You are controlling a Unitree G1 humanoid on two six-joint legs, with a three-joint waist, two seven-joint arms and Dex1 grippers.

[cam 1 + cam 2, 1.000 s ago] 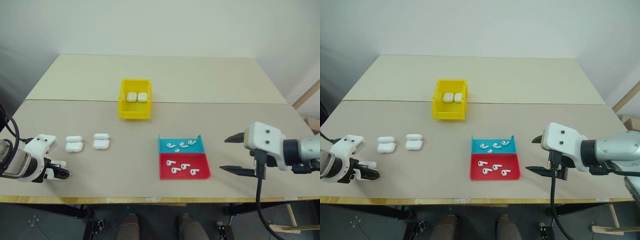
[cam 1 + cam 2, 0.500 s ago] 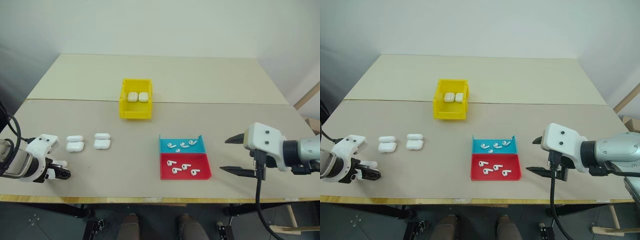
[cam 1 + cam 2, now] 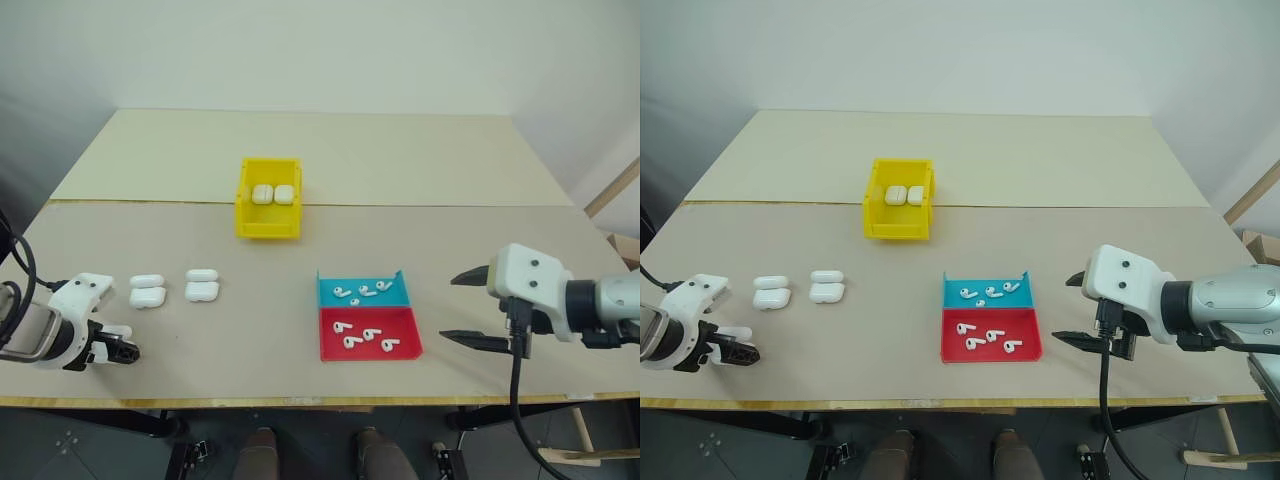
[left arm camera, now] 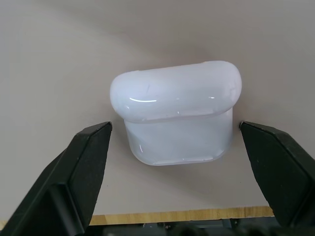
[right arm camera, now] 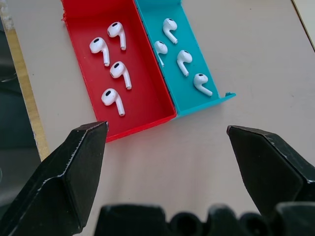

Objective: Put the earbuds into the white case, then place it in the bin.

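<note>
Both grippers stand with their black fingers spread wide and nothing between them: the left gripper [image 4: 174, 147] hangs over a white case [image 4: 177, 110] lying on the table near its front edge, one finger on either side of the case and clear of it, while the right gripper [image 3: 462, 308] hovers just to the right of the tray, pointing toward it. On the far side of the table, left of middle, sits the yellow bin [image 3: 269, 226], and in it lie two closed white cases [image 3: 273, 194] side by side against its far wall. Toward the front, right of middle, is a shallow two-part tray: its blue compartment [image 5: 206, 105], the farther one, holds four earbuds [image 5: 184, 58], and its red compartment [image 5: 86, 64], nearer the table's front edge, holds four more [image 5: 114, 70], all loose with their stems pointing various ways. Between the left gripper and the tray, two further cases [image 3: 174, 289] lie on the table top, well apart from the bin. The table [image 3: 400, 160] is a pale beige surface made of two boards meeting in a seam that runs beneath the bin, with a light wooden strip along its front edge. A plain white wall [image 3: 320, 50] rises behind it, and a slanted wooden bar [image 3: 612, 190] shows at the right.
</note>
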